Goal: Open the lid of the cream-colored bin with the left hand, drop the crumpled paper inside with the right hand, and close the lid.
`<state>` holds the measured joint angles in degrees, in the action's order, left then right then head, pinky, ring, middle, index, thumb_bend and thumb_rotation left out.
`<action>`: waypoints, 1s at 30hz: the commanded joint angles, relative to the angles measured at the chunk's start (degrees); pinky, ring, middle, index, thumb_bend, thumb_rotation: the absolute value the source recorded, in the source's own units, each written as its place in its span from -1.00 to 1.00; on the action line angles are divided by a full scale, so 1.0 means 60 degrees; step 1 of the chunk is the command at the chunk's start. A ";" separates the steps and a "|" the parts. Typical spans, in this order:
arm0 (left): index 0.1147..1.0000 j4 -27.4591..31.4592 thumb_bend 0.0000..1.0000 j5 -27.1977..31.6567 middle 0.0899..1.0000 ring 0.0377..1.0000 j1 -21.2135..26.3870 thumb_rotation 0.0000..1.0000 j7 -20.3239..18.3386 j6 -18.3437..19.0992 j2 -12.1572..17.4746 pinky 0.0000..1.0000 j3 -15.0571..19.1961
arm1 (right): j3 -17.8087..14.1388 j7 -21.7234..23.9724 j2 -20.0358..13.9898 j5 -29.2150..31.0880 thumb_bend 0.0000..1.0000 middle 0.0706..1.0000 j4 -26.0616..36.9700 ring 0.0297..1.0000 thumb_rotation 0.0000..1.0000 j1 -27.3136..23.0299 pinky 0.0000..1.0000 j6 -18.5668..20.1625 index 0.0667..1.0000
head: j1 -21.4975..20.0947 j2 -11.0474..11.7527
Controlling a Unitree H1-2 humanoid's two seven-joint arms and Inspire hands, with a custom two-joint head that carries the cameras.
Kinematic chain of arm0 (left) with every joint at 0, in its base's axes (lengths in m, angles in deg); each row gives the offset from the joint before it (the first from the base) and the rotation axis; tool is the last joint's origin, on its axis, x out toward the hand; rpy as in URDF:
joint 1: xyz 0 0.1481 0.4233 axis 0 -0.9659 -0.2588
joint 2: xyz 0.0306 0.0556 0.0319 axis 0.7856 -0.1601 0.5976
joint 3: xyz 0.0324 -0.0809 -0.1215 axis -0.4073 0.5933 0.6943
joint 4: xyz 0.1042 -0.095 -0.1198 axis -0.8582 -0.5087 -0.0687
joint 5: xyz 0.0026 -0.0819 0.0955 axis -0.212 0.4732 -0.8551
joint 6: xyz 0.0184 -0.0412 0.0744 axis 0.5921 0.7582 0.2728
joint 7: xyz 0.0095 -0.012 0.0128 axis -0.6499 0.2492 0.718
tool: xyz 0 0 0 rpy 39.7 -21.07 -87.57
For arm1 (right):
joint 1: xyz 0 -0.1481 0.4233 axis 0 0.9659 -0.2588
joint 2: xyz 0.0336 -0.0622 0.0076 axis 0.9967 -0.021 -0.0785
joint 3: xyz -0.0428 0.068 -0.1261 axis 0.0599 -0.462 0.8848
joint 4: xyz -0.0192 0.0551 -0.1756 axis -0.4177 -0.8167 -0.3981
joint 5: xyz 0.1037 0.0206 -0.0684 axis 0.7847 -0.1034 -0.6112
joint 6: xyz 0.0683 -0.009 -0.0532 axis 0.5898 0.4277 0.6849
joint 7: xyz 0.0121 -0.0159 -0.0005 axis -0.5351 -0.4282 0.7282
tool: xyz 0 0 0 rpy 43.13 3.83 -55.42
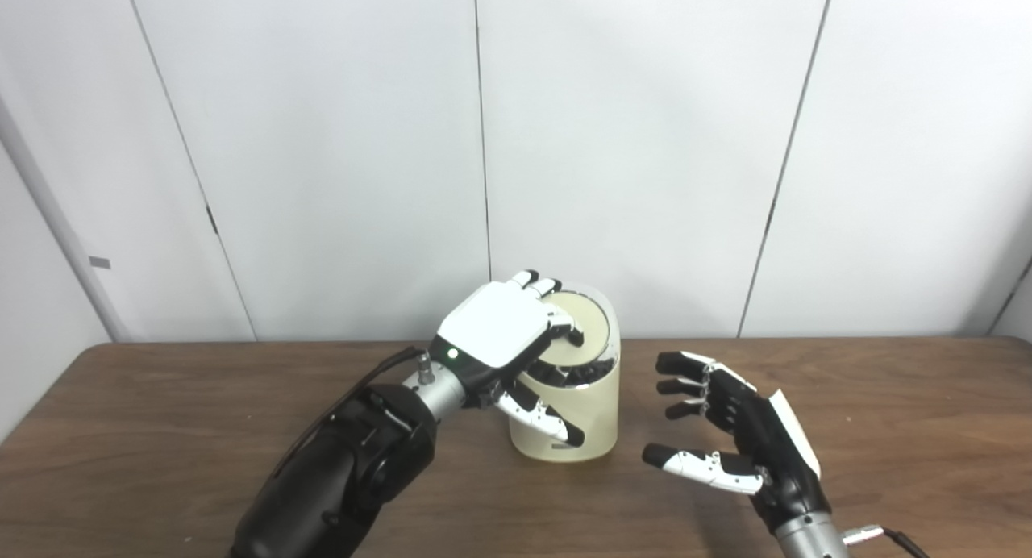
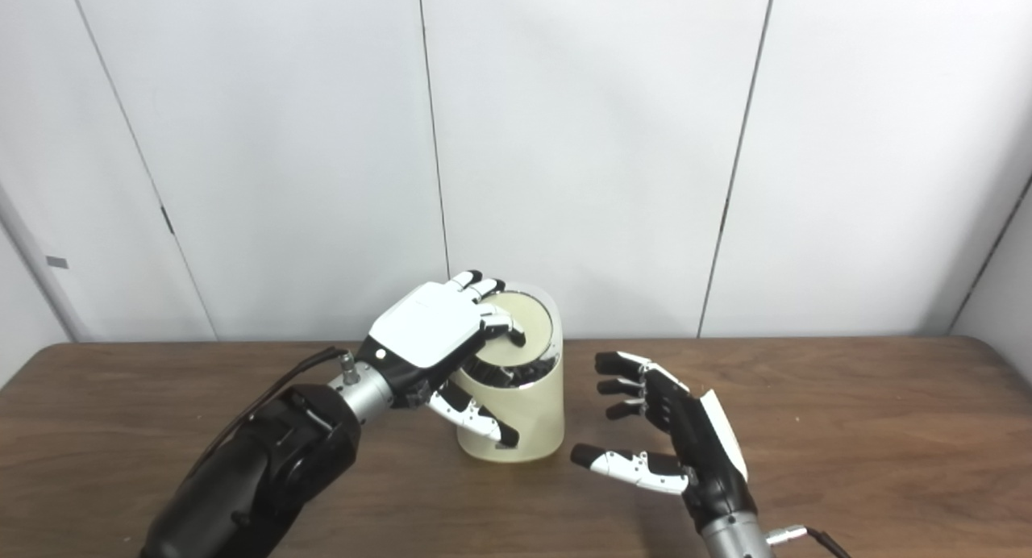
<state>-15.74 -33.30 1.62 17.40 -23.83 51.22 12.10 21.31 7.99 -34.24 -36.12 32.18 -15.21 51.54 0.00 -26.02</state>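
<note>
The cream-colored bin (image 1: 592, 417) stands upright on the table, near its middle. Its round lid (image 1: 590, 326) is shut, with a dark shiny rim showing at the front under it. My left hand (image 1: 501, 332) lies over the lid's left side, fingers curled onto it and thumb down the bin's front wall. My right hand (image 1: 730, 429) is open and empty, palm facing the bin, hovering just right of it and not touching it. No crumpled paper is in view.
The brown wooden table (image 1: 161, 429) reaches to a white panelled wall close behind the bin. A black cable (image 1: 895, 538) trails from my right wrist at the bottom right.
</note>
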 commanded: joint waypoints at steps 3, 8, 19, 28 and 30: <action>0.50 -0.0035 0.94 0.0469 0.52 0.91 -0.0271 0.01 -0.0613 0.0240 0.0258 1.00 0.0187 | -0.0059 -0.0172 0.0053 0.0075 0.50 0.50 0.0276 0.42 -0.45 -0.0273 0.18 -0.0172 0.43 | 0.0002 0.0020; 0.52 0.0342 0.87 0.1200 0.55 0.87 -0.0441 -0.11 -0.0427 0.0152 0.0300 0.85 0.0640 | -0.0038 -0.0198 0.0036 0.0010 0.50 0.50 0.0228 0.42 -0.45 -0.0276 0.20 -0.0246 0.43 | 0.0018 0.0072; 0.84 0.0162 0.76 0.2658 0.84 0.82 -0.1194 -0.32 0.1889 -0.0369 -0.0613 0.60 0.2155 | 0.0005 -0.0160 0.0006 0.0085 0.49 0.48 0.0148 0.44 -0.54 -0.0310 0.21 -0.0255 0.42 | 0.0077 0.0134; 0.96 -0.0773 0.71 0.6714 0.98 0.89 -0.1725 -0.42 0.2237 -0.1344 -0.1648 0.67 0.3816 | 0.0009 -0.0094 -0.0105 0.0118 0.47 0.47 0.0107 0.44 -0.55 -0.0299 0.21 -0.0320 0.44 | 0.0106 0.0119; 0.96 -0.0853 0.75 0.7741 0.94 0.88 -0.1905 -0.40 0.2223 -0.1393 -0.1952 0.67 0.4229 | -0.0003 -0.0087 -0.0121 0.0142 0.48 0.46 0.0096 0.43 -0.55 -0.0302 0.20 -0.0329 0.44 | 0.0129 0.0116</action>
<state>-21.49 9.12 -10.98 29.20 -30.38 40.34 36.05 21.50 7.52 -34.48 -36.06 31.80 -15.30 51.47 0.70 -25.31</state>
